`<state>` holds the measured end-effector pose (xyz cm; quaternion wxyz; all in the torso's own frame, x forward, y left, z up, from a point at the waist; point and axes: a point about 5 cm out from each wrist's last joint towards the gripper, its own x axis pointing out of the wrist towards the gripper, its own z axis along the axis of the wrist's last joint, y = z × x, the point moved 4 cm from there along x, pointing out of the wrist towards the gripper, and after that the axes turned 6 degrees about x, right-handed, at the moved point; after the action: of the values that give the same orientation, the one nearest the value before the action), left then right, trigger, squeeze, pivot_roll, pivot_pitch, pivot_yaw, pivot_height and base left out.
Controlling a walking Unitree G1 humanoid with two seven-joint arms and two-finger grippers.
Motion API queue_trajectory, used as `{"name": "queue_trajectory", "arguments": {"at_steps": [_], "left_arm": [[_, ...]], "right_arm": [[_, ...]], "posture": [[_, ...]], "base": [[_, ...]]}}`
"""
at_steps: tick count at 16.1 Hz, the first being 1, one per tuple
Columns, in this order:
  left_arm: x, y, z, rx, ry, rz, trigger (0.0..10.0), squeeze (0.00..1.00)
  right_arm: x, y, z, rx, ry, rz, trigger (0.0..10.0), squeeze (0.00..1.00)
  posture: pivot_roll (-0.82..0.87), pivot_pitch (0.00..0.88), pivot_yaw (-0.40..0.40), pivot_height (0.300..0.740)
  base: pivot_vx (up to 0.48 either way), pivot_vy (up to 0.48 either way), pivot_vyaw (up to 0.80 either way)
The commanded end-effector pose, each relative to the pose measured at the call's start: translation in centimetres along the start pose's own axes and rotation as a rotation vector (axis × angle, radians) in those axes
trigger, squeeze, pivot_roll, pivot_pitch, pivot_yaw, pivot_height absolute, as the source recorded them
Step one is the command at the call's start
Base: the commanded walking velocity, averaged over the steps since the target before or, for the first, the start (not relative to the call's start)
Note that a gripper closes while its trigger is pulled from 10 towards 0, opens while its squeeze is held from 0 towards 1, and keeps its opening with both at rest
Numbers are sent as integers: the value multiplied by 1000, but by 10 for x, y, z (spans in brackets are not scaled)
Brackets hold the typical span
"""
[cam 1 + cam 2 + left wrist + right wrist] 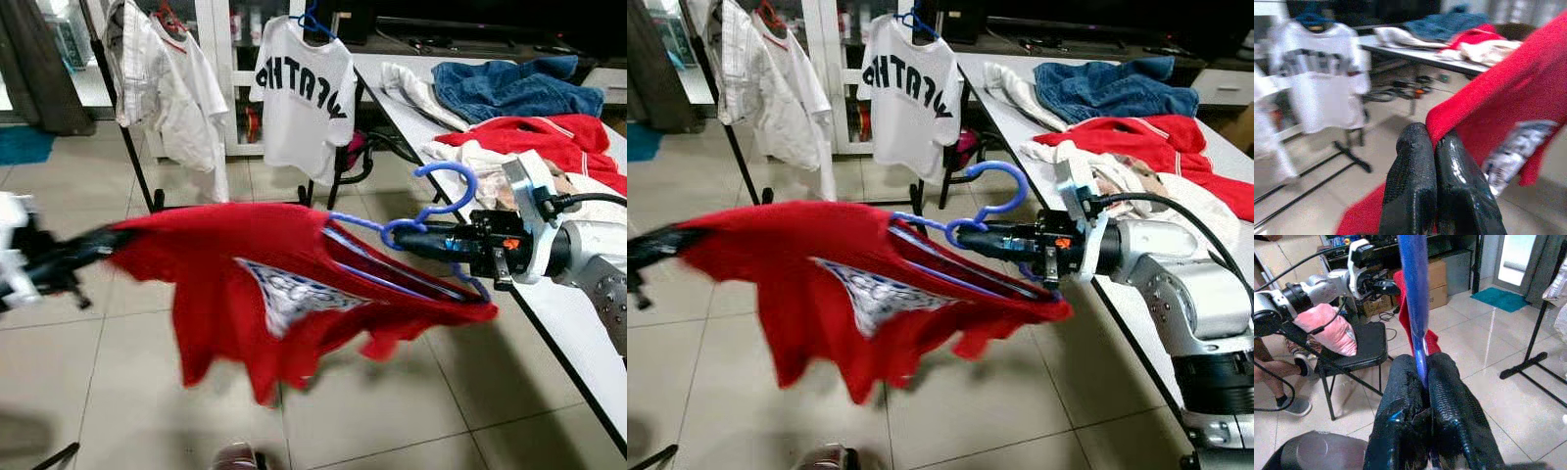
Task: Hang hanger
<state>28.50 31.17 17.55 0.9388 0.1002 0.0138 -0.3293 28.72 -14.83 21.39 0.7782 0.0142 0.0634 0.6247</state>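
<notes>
Mid-frame, the right gripper is clamped on the blue hanger just below its hook, while the left gripper pinches the red shirt at far left. The clothes rack stands beyond, upper left, so the hook must travel forward and up.

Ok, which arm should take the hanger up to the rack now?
Right, probably. The right gripper is clamped on the blue hanger just below its hook, which is free. The left gripper only pinches the red shirt at its far edge, so it can't steer the hook onto the clothes rack.
</notes>
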Motion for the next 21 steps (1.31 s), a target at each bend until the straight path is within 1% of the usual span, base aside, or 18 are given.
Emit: {"name": "queue_trajectory", "arguments": {"at_steps": [1, 2, 3, 5, 6, 7, 8, 9, 10, 12, 13, 14, 15, 16, 17, 18, 20, 21], "left_arm": [[-10, 10, 3, 19, -4, 68, 0, 0], [-10, 10, 3, 19, -4, 68, 0, 0], [-18, 16, -3, 14, 14, 124, 0, 0], [-24, 19, -12, 5, 39, 178, 0, 0], [-22, 16, -16, 13, 51, 174, 0, 0], [-8, 5, -16, 32, 49, 120, 0, 0], [14, -6, -12, 64, 40, 53, 10000, 0], [22, -9, -9, 74, 28, 38, 10000, 0], [54, -21, 11, 103, -55, -6, 10000, 1000], [63, -27, 14, 131, -52, -34, 10000, 1000], [65, -30, 14, 114, -48, -60, 10000, 1000], [59, -31, 6, 97, -1, -94, 10000, 1000], [59, -30, 10, 107, -9, -92, 10000, 1000], [69, -35, 29, 113, -71, -131, 10000, 1000], [83, -50, 52, 120, -138, -228, 10000, 1000], [97, -72, 74, 122, -180, -389, 10000, 1000], [115, -99, 79, 209, -98, -628, 10000, 1000], [119, -104, 80, 232, -77, -688, 10000, 910]], "right_arm": [[-7, -4, 13, -50, -24, -31, 10000, 0], [-7, -4, 13, -50, -24, -31, 10000, 0], [-8, -6, 13, -49, -28, -38, 10000, 0], [-9, -7, 13, -49, -31, -44, 10000, 0], [-10, -7, 13, -49, -30, -45, 10000, 0], [-8, -7, 13, -51, -29, -39, 10000, 0], [-4, -4, 12, -57, -19, -26, 10000, 0], [-2, -4, 12, -58, -15, -25, 10000, 0], [7, -5, 10, -69, 3, -31, 10000, 0], [11, -4, 6, -68, 26, -32, 10000, 0], [13, -10, 2, -66, 60, -71, 10000, 0], [14, -33, -9, -74, 137, -237, 10000, 0], [15, -38, -12, -77, 155, -272, 10000, 0], [19, -38, -16, -94, 195, -276, 10000, 0], [28, -36, -22, -110, 242, -280, 10000, 0], [39, -32, -28, -136, 290, -267, 10000, 0], [52, -25, -26, -171, 317, -229, 10000, 0], [55, -20, -25, -186, 326, -210, 10000, 0]], "posture": [[33, 0, -58, 740], [33, 0, -58, 740], [34, 0, -59, 740], [33, 0, -61, 740], [34, 0, -62, 740], [31, 0, -63, 740], [28, 0, -64, 740], [26, 0, -63, 740], [21, 0, -65, 740], [18, 0, -62, 740], [18, 0, -62, 740], [16, 0, -55, 740], [16, 0, -59, 740], [21, 0, -66, 740], [24, 0, -72, 740], [29, 0, -73, 740], [27, 0, -57, 740], [27, 0, -49, 740]], "base": [[0, 0, 0], [0, 0, 0], [0, 0, 0], [0, 0, 0], [0, 0, 0], [0, 0, 0], [0, 0, 0], [0, 0, 0], [0, 0, 0], [0, 0, 0], [0, 0, 0], [0, 0, 0], [0, 0, 0], [0, 0, 0], [0, 0, 0], [0, 0, 0], [0, 0, 0], [0, 0, 0]]}}
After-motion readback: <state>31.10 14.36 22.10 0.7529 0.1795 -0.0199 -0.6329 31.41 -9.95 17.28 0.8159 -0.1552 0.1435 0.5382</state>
